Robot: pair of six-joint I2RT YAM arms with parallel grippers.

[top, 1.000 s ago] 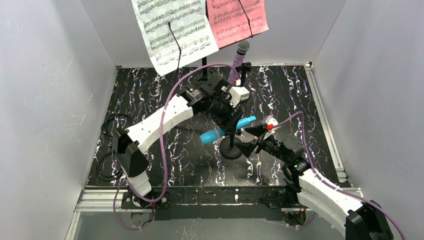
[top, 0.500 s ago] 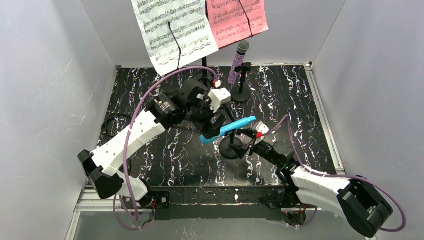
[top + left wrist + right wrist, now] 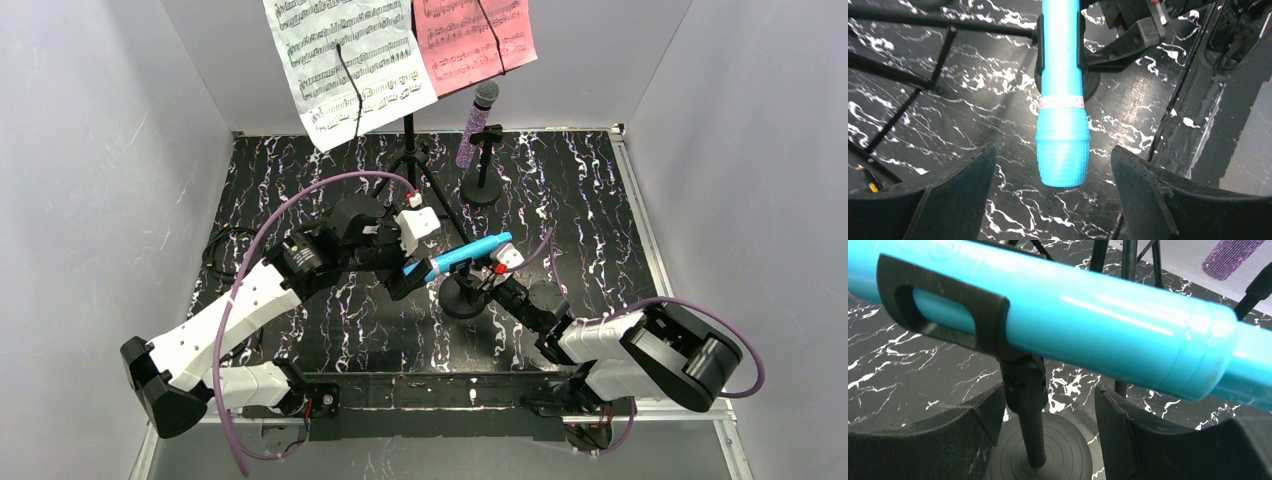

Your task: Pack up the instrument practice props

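Left wrist view has the left gripper (image 3: 1050,167) with its jaws wide apart, one on each side of the blue mic (image 3: 1060,90) at its head end and touching neither side, so it grips nothing. The mic lies almost level in the clip (image 3: 943,315) of a holder (image 3: 1048,455), which carries it above the table (image 3: 600,200). The right gripper (image 3: 1048,400) sits lower with its jaws also apart, straddling the holder's stem under the mic with a gap on both sides. By that placing, it looks set to pin the holder while the left draws the mic out along its length. Room is tightest behind, where the legs of the tripod (image 3: 408,140) run just past the holder, and the two arms crowd each other at the mic. Toward the near left the marbled surface lies open for a withdrawal, short of the cable (image 3: 215,260) at the left edge. Well back, the purple mic (image 3: 478,118) stands in the second holder (image 3: 484,190), with the white sheet (image 3: 350,60) and pink sheet (image 3: 470,40) hung above.
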